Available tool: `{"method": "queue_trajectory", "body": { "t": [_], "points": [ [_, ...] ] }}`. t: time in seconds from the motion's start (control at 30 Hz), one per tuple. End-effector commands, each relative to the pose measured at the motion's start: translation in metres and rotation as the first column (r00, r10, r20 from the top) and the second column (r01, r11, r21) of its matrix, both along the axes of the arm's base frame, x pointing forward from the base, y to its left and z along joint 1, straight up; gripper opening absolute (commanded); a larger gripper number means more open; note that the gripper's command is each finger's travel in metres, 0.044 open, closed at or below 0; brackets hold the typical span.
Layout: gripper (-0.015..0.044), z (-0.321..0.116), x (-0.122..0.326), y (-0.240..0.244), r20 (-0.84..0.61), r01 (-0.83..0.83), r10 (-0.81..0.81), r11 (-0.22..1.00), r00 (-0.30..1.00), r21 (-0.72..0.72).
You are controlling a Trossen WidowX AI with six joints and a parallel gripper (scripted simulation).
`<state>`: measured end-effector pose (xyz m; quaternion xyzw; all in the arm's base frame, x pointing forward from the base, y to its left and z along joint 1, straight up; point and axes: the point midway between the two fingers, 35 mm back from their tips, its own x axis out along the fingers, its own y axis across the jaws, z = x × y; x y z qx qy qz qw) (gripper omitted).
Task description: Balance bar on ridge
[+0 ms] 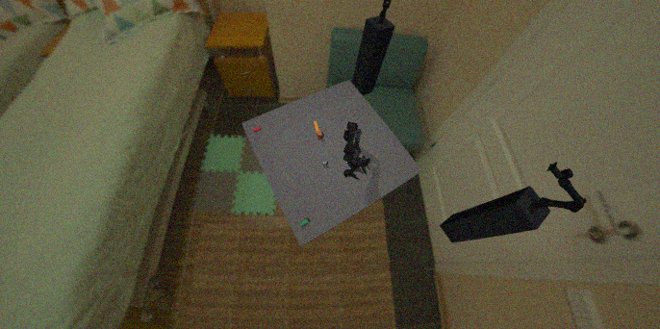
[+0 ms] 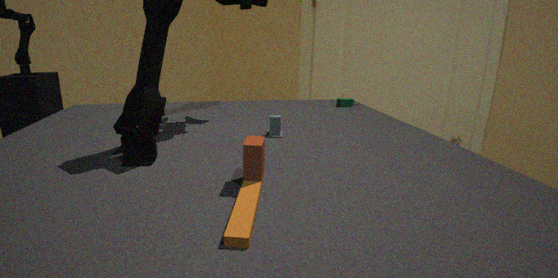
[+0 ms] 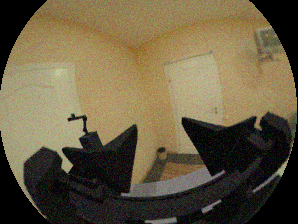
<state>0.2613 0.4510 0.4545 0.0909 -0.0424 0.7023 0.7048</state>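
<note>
The orange bar (image 1: 316, 126) (image 2: 244, 214) lies flat on the table (image 1: 289, 150) (image 2: 366, 208). A taller red-orange block (image 1: 319, 135) (image 2: 253, 163) stands at its end. A small pale grey ridge (image 1: 325, 164) (image 2: 275, 126) stands apart, beyond the block in the exterior view. My gripper (image 3: 160, 123) is open, with nothing between its fingers. It is raised high above the table, away from bar and ridge, and the wrist view looks toward the walls and doors. The top edge of the exterior view cuts the gripper off.
A green block (image 1: 304, 222) (image 2: 345, 102) lies near one table corner, a red block (image 1: 257, 129) near another. Two other arms stand on dark pedestals (image 1: 372, 54) (image 1: 495, 217) beyond the table edges. A teal chair (image 1: 399, 112) is behind the table.
</note>
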Motion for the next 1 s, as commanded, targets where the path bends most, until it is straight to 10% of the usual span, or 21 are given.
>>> {"method": "queue_trajectory", "body": {
  "t": [0.0,0.97],
  "points": [
    [0.0315,-0.011,0.030,-0.018,-0.077,0.081,-0.084,0.996,0.993,-0.046],
    [0.0315,-0.086,0.184,-0.195,-0.464,0.505,-0.609,0.793,0.643,-0.341]
  ]
}}
